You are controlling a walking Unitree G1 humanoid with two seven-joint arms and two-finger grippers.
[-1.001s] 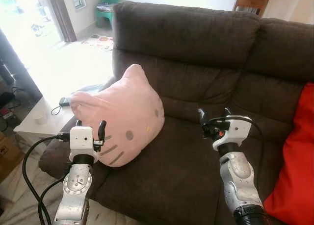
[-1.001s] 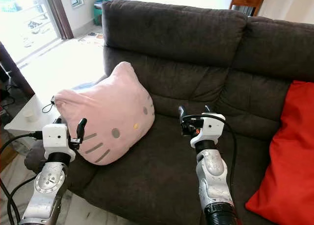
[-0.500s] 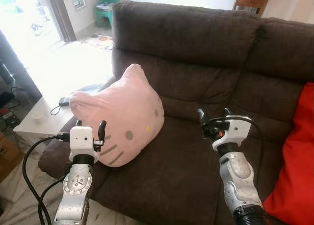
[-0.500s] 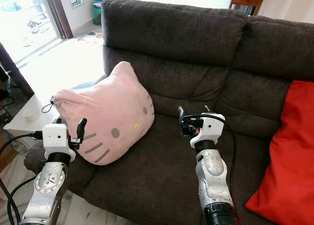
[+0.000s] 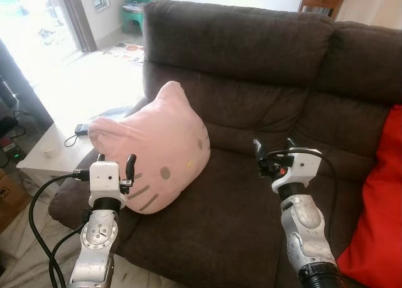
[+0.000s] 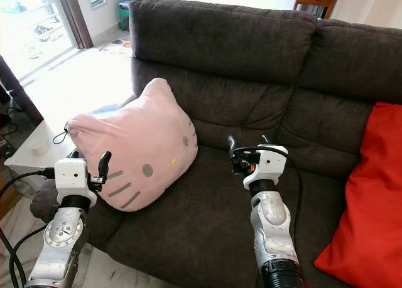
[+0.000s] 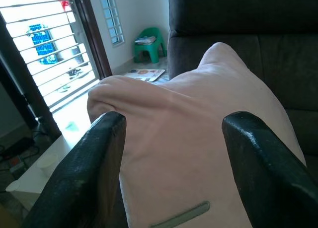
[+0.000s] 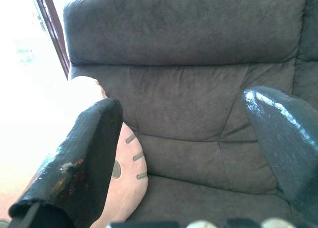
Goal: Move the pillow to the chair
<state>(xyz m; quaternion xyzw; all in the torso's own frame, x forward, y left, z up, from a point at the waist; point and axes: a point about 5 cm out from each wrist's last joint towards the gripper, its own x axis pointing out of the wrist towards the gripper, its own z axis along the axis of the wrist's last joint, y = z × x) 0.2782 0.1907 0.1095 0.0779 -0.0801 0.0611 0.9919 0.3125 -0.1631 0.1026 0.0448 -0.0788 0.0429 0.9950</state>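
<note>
A pink cat-face pillow (image 5: 157,147) leans against the left armrest on the brown sofa (image 5: 251,62). My left gripper (image 5: 115,164) hovers open just in front of the pillow's lower left corner; in the left wrist view the pillow (image 7: 194,133) lies between and beyond the fingers (image 7: 84,173). My right gripper (image 5: 274,147) is open above the middle of the sofa seat, to the right of the pillow, with nothing between its fingers (image 8: 84,163). The pillow's edge (image 8: 121,173) shows in the right wrist view.
A red cushion (image 5: 380,206) lies on the sofa's right side. A white side table (image 5: 53,150) with a small cup and a dark device stands left of the armrest. A green stool (image 5: 139,5) and a bright doorway lie beyond.
</note>
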